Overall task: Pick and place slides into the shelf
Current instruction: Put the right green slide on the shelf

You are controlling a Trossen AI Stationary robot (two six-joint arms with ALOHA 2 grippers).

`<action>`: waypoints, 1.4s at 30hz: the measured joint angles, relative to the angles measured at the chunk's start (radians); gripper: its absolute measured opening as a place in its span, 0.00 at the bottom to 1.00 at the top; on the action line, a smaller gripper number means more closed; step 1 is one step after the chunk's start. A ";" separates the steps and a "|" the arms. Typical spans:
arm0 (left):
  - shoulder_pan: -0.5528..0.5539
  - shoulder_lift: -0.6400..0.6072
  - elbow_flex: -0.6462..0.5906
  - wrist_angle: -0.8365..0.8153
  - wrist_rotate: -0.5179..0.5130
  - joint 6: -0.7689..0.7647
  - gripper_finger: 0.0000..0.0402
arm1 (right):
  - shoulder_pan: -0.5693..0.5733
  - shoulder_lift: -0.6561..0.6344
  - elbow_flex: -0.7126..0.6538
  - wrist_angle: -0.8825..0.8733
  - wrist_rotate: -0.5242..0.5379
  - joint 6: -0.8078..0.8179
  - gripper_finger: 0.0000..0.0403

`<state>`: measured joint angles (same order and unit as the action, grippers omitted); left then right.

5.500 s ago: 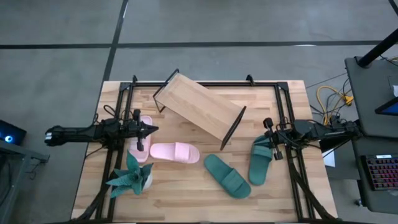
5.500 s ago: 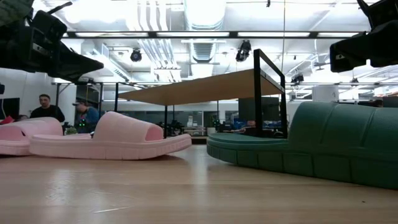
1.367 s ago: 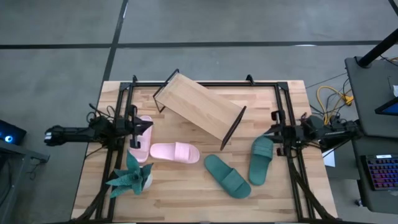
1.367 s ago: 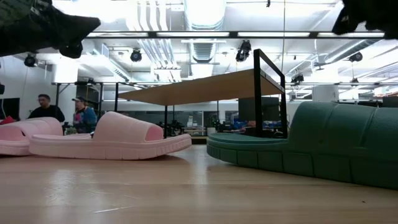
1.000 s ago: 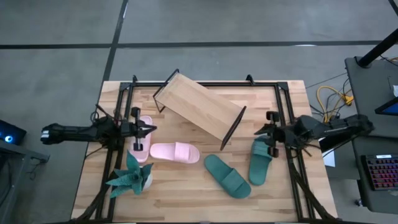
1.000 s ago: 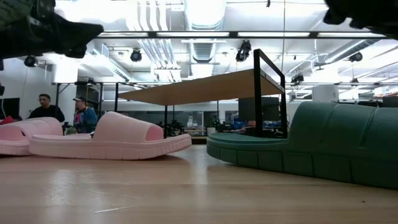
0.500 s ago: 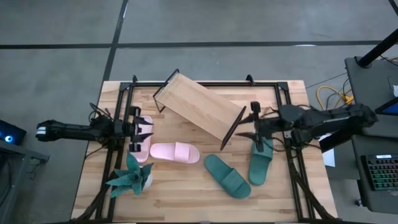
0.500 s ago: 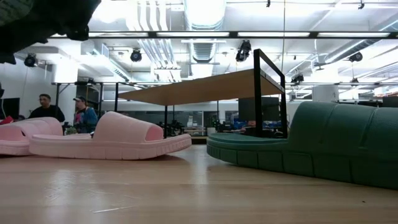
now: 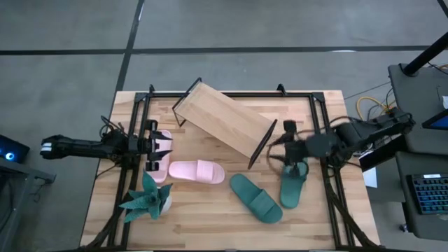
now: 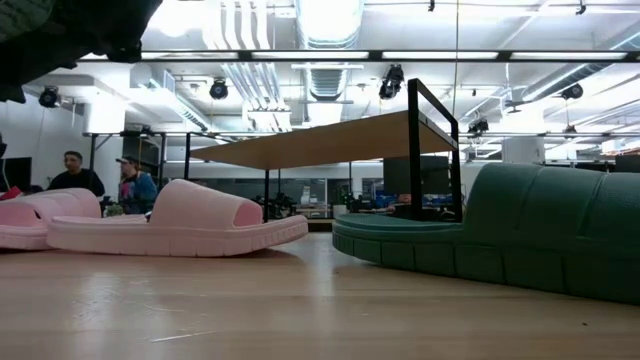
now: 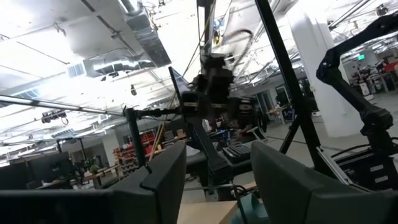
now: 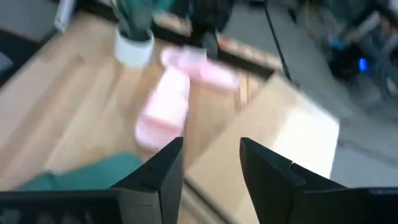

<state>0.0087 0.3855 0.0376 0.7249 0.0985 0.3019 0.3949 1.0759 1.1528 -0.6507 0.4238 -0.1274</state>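
The shelf (image 9: 224, 120) stands slantwise at the table's middle on its black wire legs. Two pale pink slides lie flat on their soles, one (image 9: 197, 171) near the middle and one (image 9: 160, 162) by the left frame. Two dark green slides (image 9: 255, 198) (image 9: 292, 182) lie at the near right. My left gripper (image 9: 168, 146) hovers open above the left pink slide, its fingers (image 11: 155, 186) level and pointing toward the table's right. My right gripper (image 9: 280, 148), open and blurred, hangs between the shelf's right end and the right green slide, tipped down at the table (image 12: 74, 106).
A green leafy toy plant in a white pot (image 9: 149, 197) stands at the near left, close to the pink slides. Black frame rails (image 9: 136, 119) (image 9: 323, 119) run along both table sides. People (image 10: 75, 172) stand in the room beyond the table.
My left gripper has opened and risen, tilting up, still above the left pink slide. My right gripper has swung from the right frame toward the table's left, out over the right green slide toward the shelf's right end, tipping down. No slide has moved.
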 joint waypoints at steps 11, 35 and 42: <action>0.000 0.000 0.000 0.000 0.000 0.002 0.41 | 0.427 0.167 0.006 -0.237 0.384 0.399 0.34; 0.000 0.013 0.000 -0.001 0.000 0.002 0.41 | 0.580 0.707 0.006 -0.733 0.292 1.064 0.31; 0.000 0.013 0.000 -0.001 0.000 0.002 0.41 | 0.579 0.774 0.005 -0.884 0.150 1.286 0.40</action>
<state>0.0090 0.3988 0.0376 0.7240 0.0982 0.3042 0.9743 1.8504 1.1580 -1.5345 0.5740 1.1587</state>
